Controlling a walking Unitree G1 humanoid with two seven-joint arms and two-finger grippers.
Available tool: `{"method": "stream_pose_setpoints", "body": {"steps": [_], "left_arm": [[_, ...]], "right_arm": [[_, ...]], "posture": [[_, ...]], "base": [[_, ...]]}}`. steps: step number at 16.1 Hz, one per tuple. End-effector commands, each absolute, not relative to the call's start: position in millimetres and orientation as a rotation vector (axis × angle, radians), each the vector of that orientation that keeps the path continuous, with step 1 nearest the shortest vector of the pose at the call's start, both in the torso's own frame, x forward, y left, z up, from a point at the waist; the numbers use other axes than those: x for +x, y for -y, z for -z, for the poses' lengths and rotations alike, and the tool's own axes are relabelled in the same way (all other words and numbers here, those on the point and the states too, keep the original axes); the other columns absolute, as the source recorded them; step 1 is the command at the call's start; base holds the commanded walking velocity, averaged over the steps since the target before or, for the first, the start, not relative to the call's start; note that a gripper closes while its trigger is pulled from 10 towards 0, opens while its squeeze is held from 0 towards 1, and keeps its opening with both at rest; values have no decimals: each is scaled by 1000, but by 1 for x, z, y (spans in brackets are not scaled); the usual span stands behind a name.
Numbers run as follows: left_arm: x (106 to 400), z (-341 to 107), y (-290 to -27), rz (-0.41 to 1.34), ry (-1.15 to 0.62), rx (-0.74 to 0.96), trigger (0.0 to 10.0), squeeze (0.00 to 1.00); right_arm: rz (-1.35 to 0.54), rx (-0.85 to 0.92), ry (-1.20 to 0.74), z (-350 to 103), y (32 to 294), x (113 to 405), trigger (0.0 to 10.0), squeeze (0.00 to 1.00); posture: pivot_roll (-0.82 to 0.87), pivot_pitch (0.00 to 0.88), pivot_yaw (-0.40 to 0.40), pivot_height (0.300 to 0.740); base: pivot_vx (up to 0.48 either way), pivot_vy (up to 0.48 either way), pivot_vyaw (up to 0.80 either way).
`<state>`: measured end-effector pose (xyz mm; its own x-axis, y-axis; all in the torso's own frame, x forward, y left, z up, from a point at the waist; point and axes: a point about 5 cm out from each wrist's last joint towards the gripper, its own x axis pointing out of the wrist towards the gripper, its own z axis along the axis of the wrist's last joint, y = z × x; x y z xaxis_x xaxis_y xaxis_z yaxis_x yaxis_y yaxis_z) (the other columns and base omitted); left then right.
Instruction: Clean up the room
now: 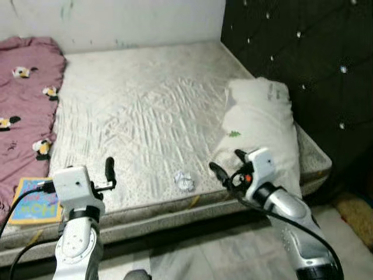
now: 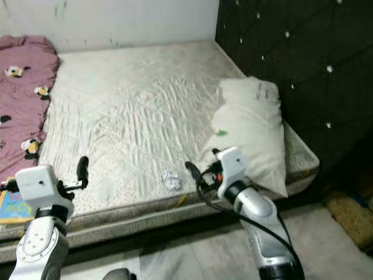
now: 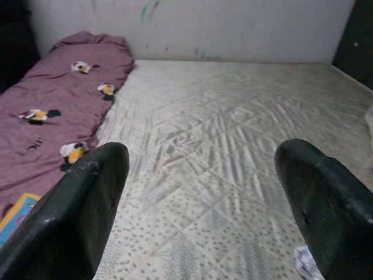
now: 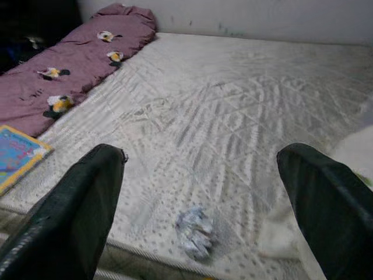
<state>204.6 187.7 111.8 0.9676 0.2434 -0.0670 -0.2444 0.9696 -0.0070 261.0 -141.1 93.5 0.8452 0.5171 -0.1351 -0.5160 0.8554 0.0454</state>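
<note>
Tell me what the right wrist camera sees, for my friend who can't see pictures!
The right gripper is open, its two black fingers framing a small crumpled wrapper lying near the edge of a bare white mattress. A purple blanket with little cartoon bird shapes and a colourful book lie farther off.

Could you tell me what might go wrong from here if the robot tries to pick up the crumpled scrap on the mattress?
1. The crumpled scrap is small and lies near the mattress front edge; the open right gripper could nudge it off onto the floor.
2. The pillow sits close beside that gripper, so a wide swing might drag it.
3. The book near the open left gripper rests at the edge and could be knocked down.
</note>
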Motion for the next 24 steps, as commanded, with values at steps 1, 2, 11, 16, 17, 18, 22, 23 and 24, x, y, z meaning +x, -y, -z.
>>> {"method": "stream_pose_setpoints", "body": {"steps": [1, 2, 11, 16, 17, 18, 22, 23, 24], "left_arm": [[206, -115, -189, -249, -50, -14, 10000, 0], [206, -115, -189, -248, -49, -14, 10000, 0], [209, -116, -189, -283, -41, -17, 10000, 0], [211, -116, -189, -282, -40, -9, 10000, 0], [211, -116, -189, -279, -43, -5, 10000, 0], [212, -116, -189, -279, -44, -5, 10000, 0], [213, -115, -190, -281, -51, -18, 10000, 0], [213, -115, -190, -280, -51, -20, 10000, 0], [213, -114, -190, -285, -59, -29, 10000, 0]], "right_arm": [[-554, 5, -128, -97, 139, 264, 10000, 0], [-553, 5, -128, -97, 139, 264, 10000, 0], [-561, -5, -127, -97, 138, 266, 10000, 0], [-562, -14, -117, -98, 138, 267, 10000, 0], [-556, -14, -110, -99, 138, 268, 10000, 0], [-553, -11, -107, -99, 137, 269, 10000, 0], [-540, 6, -109, -99, 139, 270, 10000, 0], [-539, 8, -110, -99, 139, 270, 10000, 0], [-512, 8, -105, -99, 141, 271, 10000, 0]], "posture": [[2, 35, -50, 740], [2, 35, -51, 740], [6, 21, -61, 740], [7, 12, -59, 740], [7, 10, -58, 740], [6, 10, -57, 740], [3, 16, -56, 740], [2, 24, -56, 740], [2, 25, -56, 740]], "base": [[307, 0, 0], [311, 0, 0], [195, 0, 0], [0, 0, 320], [0, 0, 800], [0, 0, 794], [0, 0, 598], [0, 0, 0], [0, 480, 0]]}}
